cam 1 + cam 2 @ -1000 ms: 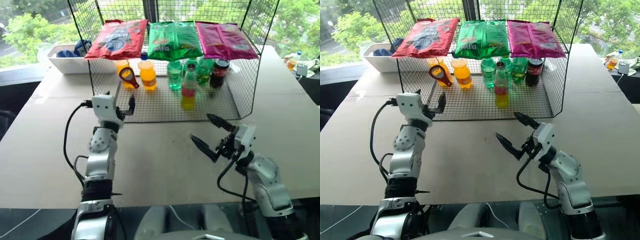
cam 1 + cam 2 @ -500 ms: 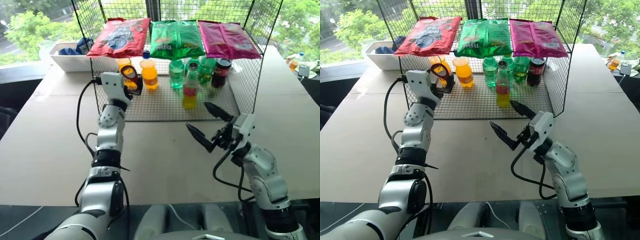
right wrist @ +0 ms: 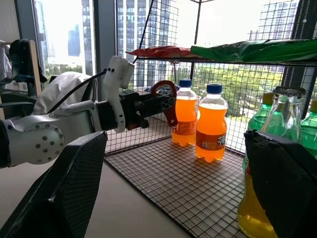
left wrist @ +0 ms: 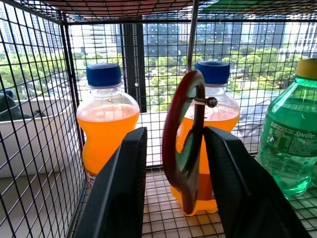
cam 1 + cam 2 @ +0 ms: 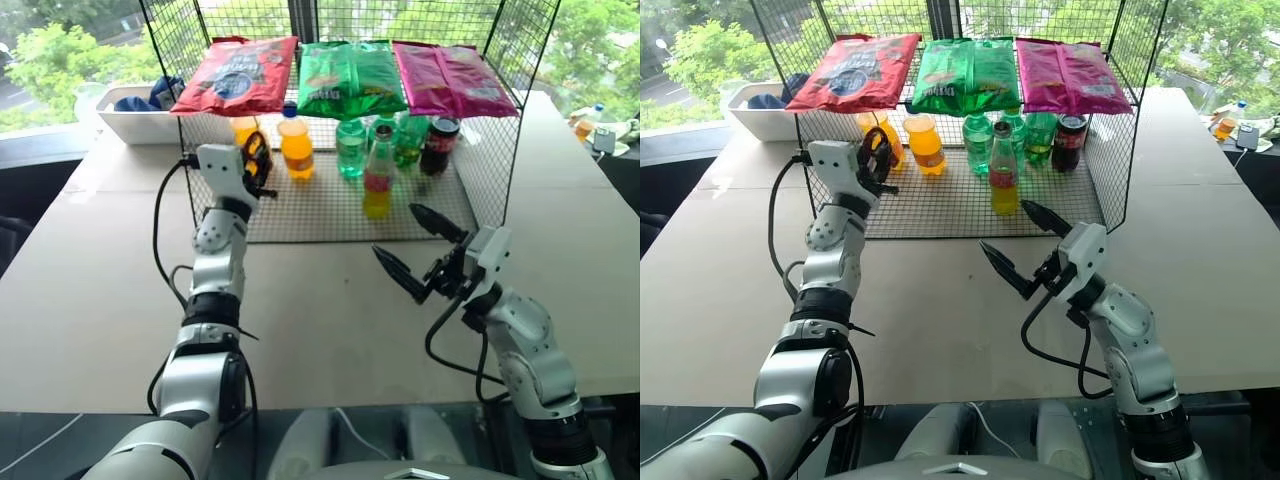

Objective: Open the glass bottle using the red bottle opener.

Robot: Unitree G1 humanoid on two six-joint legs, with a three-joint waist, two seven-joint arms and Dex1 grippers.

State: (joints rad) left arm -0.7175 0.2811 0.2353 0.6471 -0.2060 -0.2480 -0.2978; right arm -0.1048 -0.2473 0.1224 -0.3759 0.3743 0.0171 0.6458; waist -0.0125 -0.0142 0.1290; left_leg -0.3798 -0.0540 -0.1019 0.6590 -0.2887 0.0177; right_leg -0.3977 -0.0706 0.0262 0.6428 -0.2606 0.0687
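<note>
Left gripper (image 4: 173,163): my two black fingers sit on either side of the red bottle opener (image 4: 184,144), which hangs edge-on from a small hook (image 4: 212,102) on the wire cage. The fingers flank the ring closely; I cannot tell whether both pads press on it.
Left arm: raised and reaching into the left front of the wire rack (image 5: 470,195), as seen from the head.
Red bottle opener: inside the rack at its left side, hanging upright, just in front of two orange plastic bottles with blue caps (image 4: 105,124).
Right gripper (image 5: 408,250): my fingers are spread wide with nothing between them, hovering above the table (image 5: 90,270) just in front of the rack.
Glass bottle (image 5: 377,180): upright on the rack's mesh floor, near the middle front, yellow-orange drink with a red label band. It stands beyond my right gripper and apart from it.
Neighbours: green plastic bottles (image 5: 351,150) and a dark bottle (image 5: 438,145) stand behind the glass bottle.
Rack top: three snack bags lie flat, red (image 5: 233,75), green (image 5: 350,78) and pink (image 5: 455,78).
Far left: a white bin (image 5: 135,115) on the table beside the rack.
</note>
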